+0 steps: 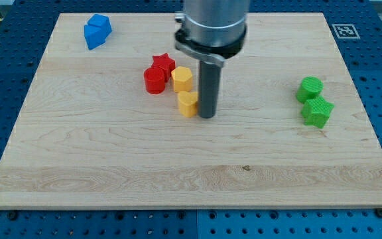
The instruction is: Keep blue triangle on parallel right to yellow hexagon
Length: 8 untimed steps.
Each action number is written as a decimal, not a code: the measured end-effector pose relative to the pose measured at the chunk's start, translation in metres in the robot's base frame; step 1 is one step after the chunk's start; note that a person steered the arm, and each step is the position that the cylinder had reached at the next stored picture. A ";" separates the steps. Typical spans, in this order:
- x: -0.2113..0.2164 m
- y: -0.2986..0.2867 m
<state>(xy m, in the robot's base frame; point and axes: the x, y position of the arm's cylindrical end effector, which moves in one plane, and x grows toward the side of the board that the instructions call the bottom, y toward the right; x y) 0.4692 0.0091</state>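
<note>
The blue triangle (pixel 97 30) lies near the board's top left corner, with another blue block seemingly joined to it. The yellow hexagon (pixel 182 78) sits near the board's middle, touching a red star (pixel 164 64) and a red cylinder (pixel 154 81) on its left. A yellow heart-like block (pixel 188 103) lies just below the hexagon. My tip (pixel 207 115) rests on the board right beside that lower yellow block, on its right, and below right of the hexagon. The blue triangle is far to the tip's upper left.
A green cylinder (pixel 309 87) and a green star-like block (pixel 318 111) sit together at the view's right. The wooden board (pixel 191 179) lies on a blue perforated table. A fiducial marker (pixel 343 30) sits past the top right corner.
</note>
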 end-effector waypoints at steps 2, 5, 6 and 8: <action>0.000 -0.010; -0.012 -0.037; -0.015 -0.038; -0.001 -0.038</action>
<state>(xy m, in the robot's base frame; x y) 0.4678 -0.0288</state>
